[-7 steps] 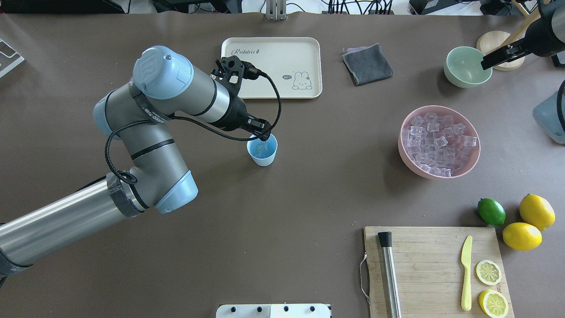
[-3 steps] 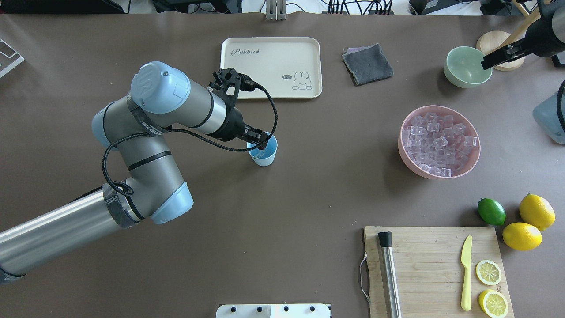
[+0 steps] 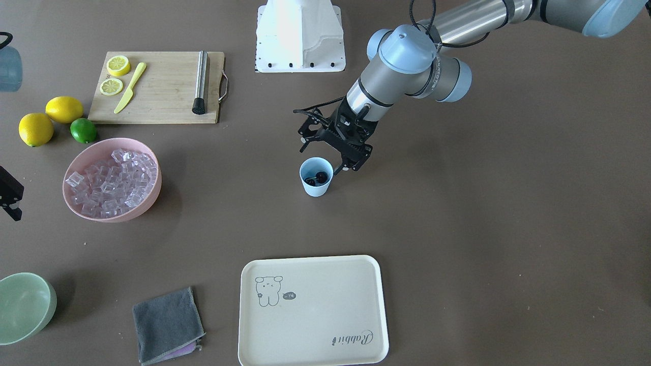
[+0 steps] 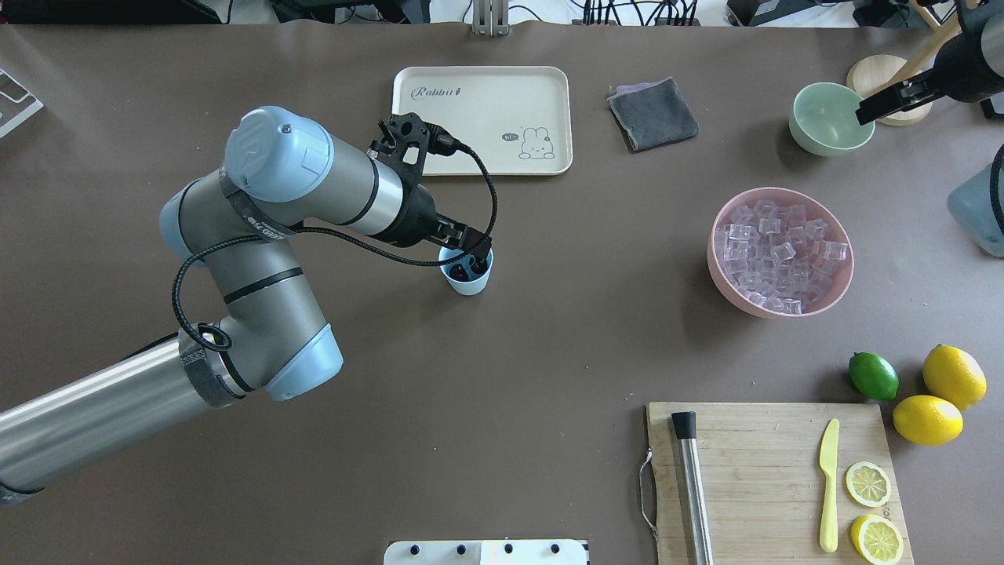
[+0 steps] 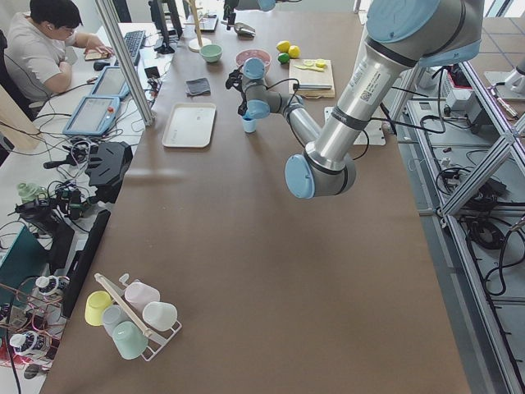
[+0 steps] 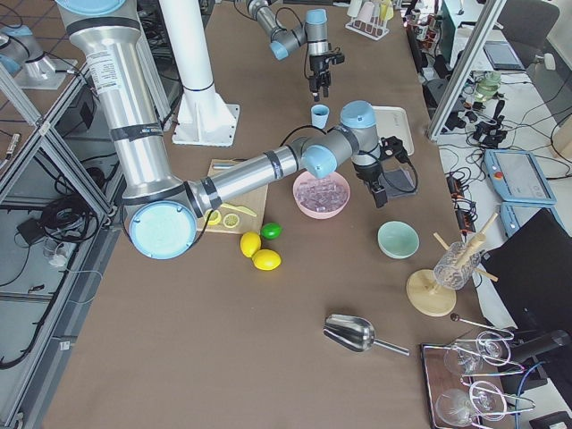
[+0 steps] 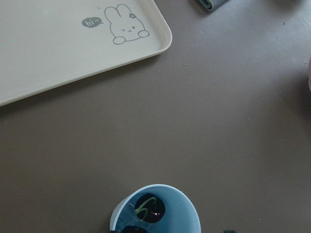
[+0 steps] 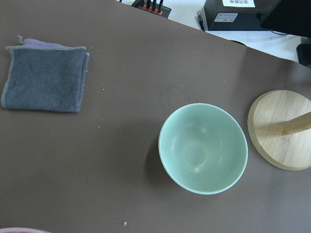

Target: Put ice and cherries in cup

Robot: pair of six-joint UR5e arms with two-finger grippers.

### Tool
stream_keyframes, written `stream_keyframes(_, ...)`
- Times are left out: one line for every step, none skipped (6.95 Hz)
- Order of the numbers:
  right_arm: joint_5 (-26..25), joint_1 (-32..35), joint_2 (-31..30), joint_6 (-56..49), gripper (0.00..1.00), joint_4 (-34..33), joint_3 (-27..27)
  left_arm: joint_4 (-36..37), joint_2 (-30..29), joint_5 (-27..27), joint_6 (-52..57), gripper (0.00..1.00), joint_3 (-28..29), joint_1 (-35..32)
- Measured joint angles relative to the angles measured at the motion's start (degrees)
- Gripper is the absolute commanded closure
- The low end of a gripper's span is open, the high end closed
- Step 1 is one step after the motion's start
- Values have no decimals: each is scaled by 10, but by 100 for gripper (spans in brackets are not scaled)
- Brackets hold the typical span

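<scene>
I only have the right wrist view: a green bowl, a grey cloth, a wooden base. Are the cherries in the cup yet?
Observer: Yes. The left wrist view shows the cherries lying inside the cup.
Reviewer: And the ice?
Observer: The ice fills the pink bowl, well away from the cup. I can make out no cube in the cup.
</scene>
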Motion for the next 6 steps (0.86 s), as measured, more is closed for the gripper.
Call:
stream_keyframes(1, 0, 0, 0, 0, -1, 1, 13, 7, -9, 2, 3, -15, -22)
stream_keyframes(3, 1, -1, 0, 0, -2, 1, 28, 28, -28, 18, 3, -33, -56)
stream_keyframes(8, 2, -1, 0, 0, -5, 1, 36, 60, -44, 47, 3, -56, -88)
stream_keyframes(23, 8, -2, -2, 0, -11, 0, 46, 93, -55, 78, 3, -74, -116)
stream_keyframes(47, 25, -4, -9, 0, -21, -1, 66, 120, -66, 108, 3, -89, -145)
stream_keyframes(67, 46, -6, -30, 0, -36, -2, 88, 147, -78, 159, 3, -99, -174)
